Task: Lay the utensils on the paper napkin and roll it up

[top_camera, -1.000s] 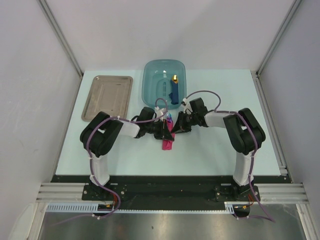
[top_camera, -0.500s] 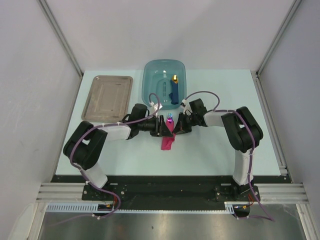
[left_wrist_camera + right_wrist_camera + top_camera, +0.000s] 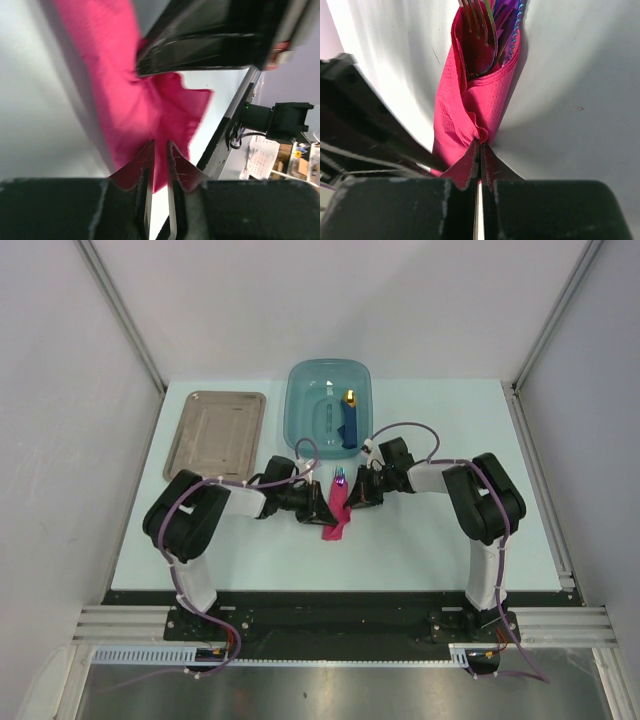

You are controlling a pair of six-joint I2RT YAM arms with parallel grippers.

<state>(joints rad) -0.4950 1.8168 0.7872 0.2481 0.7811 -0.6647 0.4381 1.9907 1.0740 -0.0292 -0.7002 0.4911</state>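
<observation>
A magenta-pink paper napkin (image 3: 337, 513) lies near the middle of the pale table top (image 3: 430, 540), wrapped into a loose, narrow bundle that runs away from the arms. The thin metal utensils with purplish-blue sheen (image 3: 340, 478) sit inside it and stick out of its far end. In the right wrist view the fork tines and the iridescent pieces (image 3: 485, 30) show in the open mouth of the wrap (image 3: 465, 110).

The 2 grippers meet at the bundle from either side. The right gripper (image 3: 480, 144) has its jaws pressed together on a gathered fold of the napkin, the paper puckering right at the tips. The left gripper (image 3: 160, 149) stands at the bundle's near left edge. Its jaws are close, with only a thin slit between them, and the napkin's ragged edge (image 3: 150, 105) is right at the tips. I cannot tell if they nip the paper.

Farther back stands a teal translucent plastic basin (image 3: 304, 405) holding a chunky blue object with a yellow tip (image 3: 349, 420). A grey-brown rectangular metal tray (image 3: 214, 435) lies to its left.
</observation>
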